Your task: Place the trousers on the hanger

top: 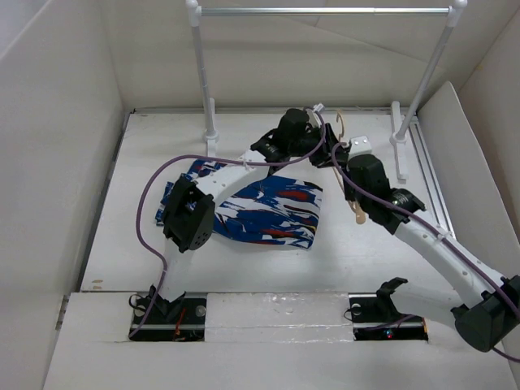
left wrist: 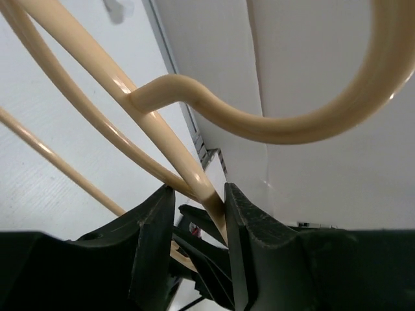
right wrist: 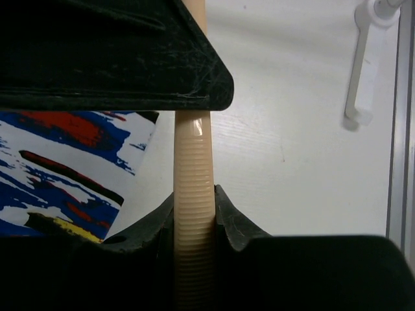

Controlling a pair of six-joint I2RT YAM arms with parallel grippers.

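Blue fabric first: the trousers (top: 272, 210) lay bunched on the table (top: 122, 244), a bit left of centre. They showed blue with white, red and black streaks, plus a bit of yellow in the right wrist view. The left arm's white link crossed over their top edge. None of the cloth was on the hanger (top: 340, 124) as far as I could see. Its right edge just sat near it.

Moving right, the left gripper (left wrist: 198, 194) was closing on the hanger right under the hook, about where the curved arms came together. In the wrist view the tan stem ran between the black fingers, and the hook curled across overhead.

A little further right, the right gripper (right wrist: 193, 197) was grasping the hanger, clamped on a ribbed tan stretch. The trousers were off to its left in that view, close by but not touching the bar. From the top camera a tan tip poked out below the right wrist. Most of the hanger was hidden under the two arms, but it was lifted off the table.

At the back stood the grey rail (top: 325, 11) on its white posts (top: 431, 65), well apart from the trousers, with nothing hung on it.
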